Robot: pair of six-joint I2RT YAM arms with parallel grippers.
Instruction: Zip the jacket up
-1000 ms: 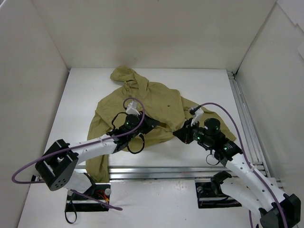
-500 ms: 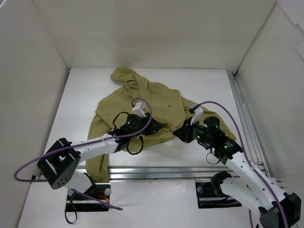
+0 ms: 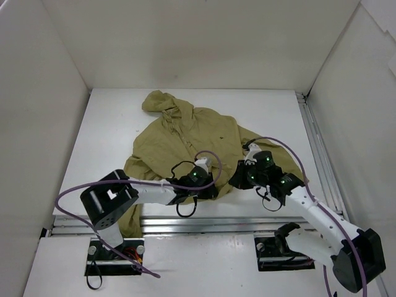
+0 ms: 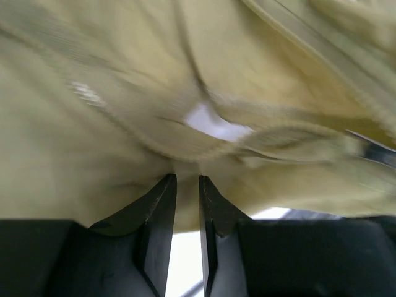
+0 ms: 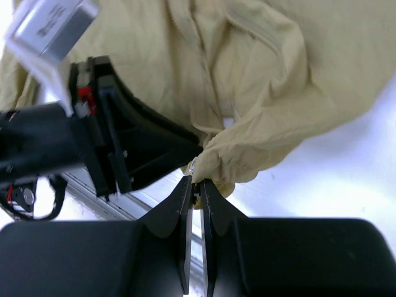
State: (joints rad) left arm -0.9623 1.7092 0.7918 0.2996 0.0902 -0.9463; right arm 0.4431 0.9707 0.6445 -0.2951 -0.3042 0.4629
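Observation:
The olive-khaki jacket [image 3: 185,133] lies spread on the white table, hood at the far left. Its lower front hem is bunched near the front edge. My left gripper [image 3: 210,185] is slightly open just over the jacket, holding nothing. In the left wrist view, fabric [image 4: 124,93] sits beyond the empty, nearly closed tips of the left gripper [image 4: 186,180]. My right gripper [image 3: 238,180] is right beside it, shut on the hem end. In the right wrist view the right gripper [image 5: 197,184] pinches the jacket [image 5: 260,74] by a small metal zipper piece [image 5: 193,167]. The left gripper's black body [image 5: 136,148] is close on the left.
An aluminium rail [image 3: 185,223] runs along the near table edge just below both grippers. Another rail [image 3: 318,148] runs along the right side. White walls enclose the table. Purple cables [image 3: 210,158] loop over both arms.
My left gripper has moved right and toward the near edge, dragging the jacket hem with it. It now sits next to the right gripper, which has moved lower.

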